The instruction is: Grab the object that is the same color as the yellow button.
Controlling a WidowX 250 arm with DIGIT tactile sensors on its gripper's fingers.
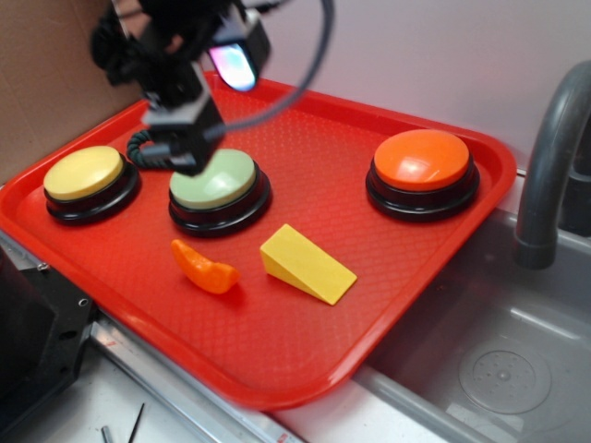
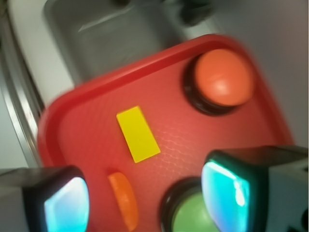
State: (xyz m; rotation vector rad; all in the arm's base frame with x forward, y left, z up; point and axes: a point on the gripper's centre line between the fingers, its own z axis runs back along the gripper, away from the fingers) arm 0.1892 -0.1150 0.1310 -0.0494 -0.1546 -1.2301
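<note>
The yellow wedge point(image 1: 307, 263) lies on the red tray point(image 1: 305, 341) in front of the pale green button; it shows as a yellow strip in the wrist view point(image 2: 138, 134). The yellow button point(image 1: 85, 174) sits at the tray's left and is out of the wrist view. My gripper point(image 1: 185, 152) hovers high above the tray, near the green button's front edge, close to the wedge. In the wrist view my gripper point(image 2: 145, 200) is open and empty, its glowing pads point(image 2: 222, 193) wide apart.
A pale green button point(image 1: 218, 182) stands mid-tray, an orange button point(image 1: 422, 164) at the right. A small curved orange piece point(image 1: 205, 269) lies left of the wedge. A grey sink point(image 1: 499, 369) and faucet point(image 1: 549, 157) are to the right, cardboard at the back left.
</note>
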